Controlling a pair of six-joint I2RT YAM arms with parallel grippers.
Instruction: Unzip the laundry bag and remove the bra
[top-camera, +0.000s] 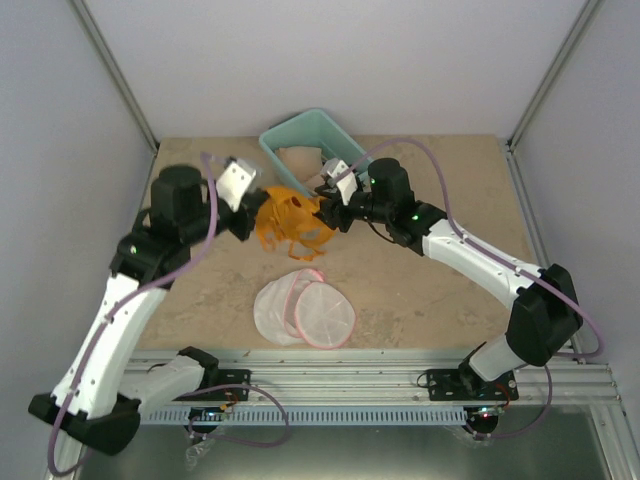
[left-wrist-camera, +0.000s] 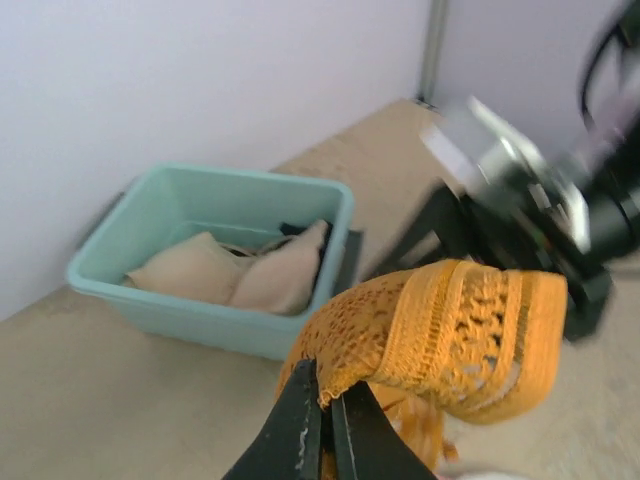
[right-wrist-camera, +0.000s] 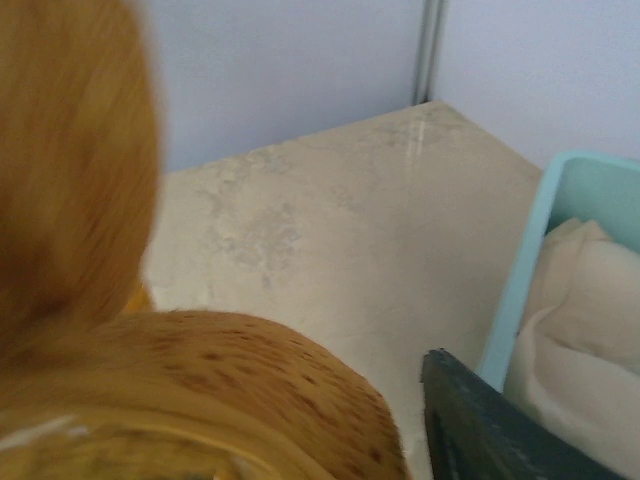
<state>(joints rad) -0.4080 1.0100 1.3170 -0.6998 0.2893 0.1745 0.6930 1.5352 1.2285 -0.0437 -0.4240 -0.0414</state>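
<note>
Beige tabletop (top-camera: 430, 290): nearest, round white mesh laundry bag (top-camera: 300, 312) lies open; beyond it, left gripper (left-wrist-camera: 325, 390) clamps orange lace bra (top-camera: 290, 222) aloft, right gripper (top-camera: 335, 205) alongside, hold unclear. Best keep it high, clearing teal plastic bin (top-camera: 272, 150).

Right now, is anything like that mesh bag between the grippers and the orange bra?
Nothing visible. The left gripper clamps the bra directly, midair; the laundry bag lies open on the table, apart from it.
</note>
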